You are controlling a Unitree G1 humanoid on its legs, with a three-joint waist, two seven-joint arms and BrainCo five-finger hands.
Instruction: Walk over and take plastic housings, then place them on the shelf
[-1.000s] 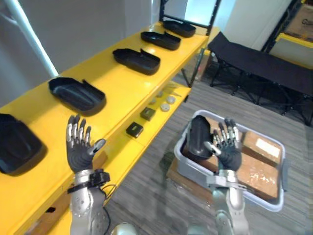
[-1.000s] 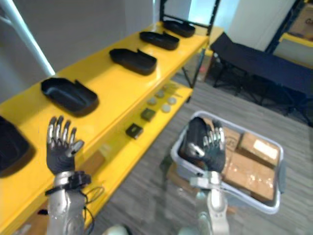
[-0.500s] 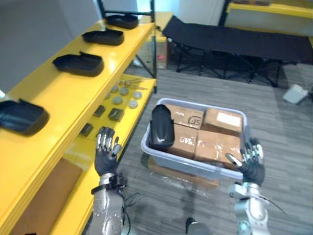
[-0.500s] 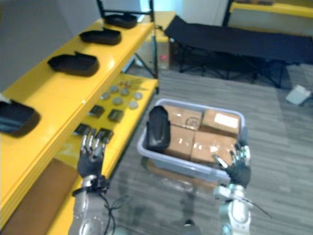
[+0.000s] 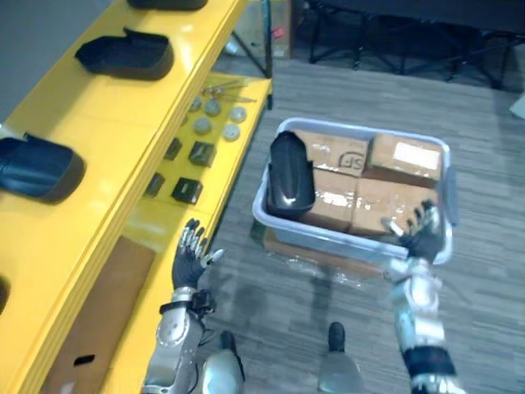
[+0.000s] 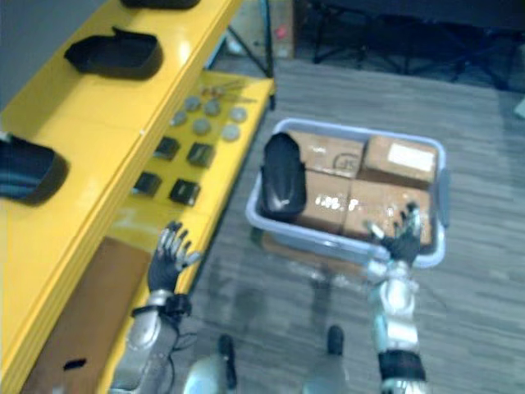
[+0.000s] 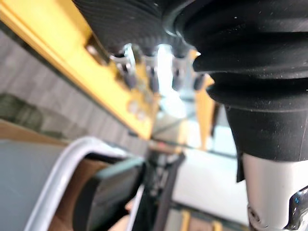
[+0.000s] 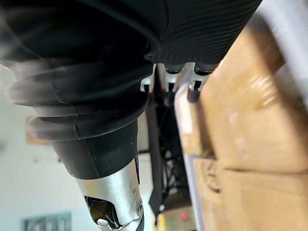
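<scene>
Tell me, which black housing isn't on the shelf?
The housing in the grey bin, propped on cardboard boxes; the other housings lie on the yellow shelf.

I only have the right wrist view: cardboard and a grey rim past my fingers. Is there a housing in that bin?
Observer: Yes, one black housing sits at the left end of the bin, beside the boxes.
Operator: Where is my right hand relative to it?
Observer: The right hand is open over the bin's near right corner, apart from the housing.
Operator: And the left hand?
Observer: The left hand is open and holds nothing, next to the lower level of the shelf.
</scene>
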